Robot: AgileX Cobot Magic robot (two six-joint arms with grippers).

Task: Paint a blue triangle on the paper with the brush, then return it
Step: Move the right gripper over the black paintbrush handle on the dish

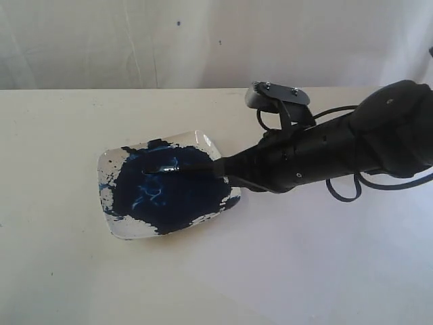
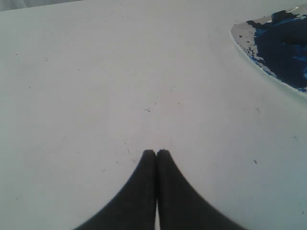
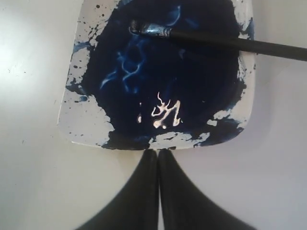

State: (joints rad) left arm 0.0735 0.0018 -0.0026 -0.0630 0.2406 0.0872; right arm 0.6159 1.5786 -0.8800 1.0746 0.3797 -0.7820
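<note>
Your right gripper [image 3: 157, 152] hovers pinched together, empty, at the dish [image 3: 76, 120] edge; pickup pending; spread it, then take the brush [image 3: 216, 42] handle.

The dish [image 2: 243, 37] is cut off by the frame in the left wrist view. In the right wrist view one rim is cropped and the brush [image 3: 216, 40] handle runs out of frame. In the exterior view the arm [image 1: 325, 152] hides part of the dish's right edge.

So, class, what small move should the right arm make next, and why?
Probably open the right jaws and reach for the brush handle: they are shut and empty at the dish edge, the brush lies in paint, and no triangle shows.
</note>
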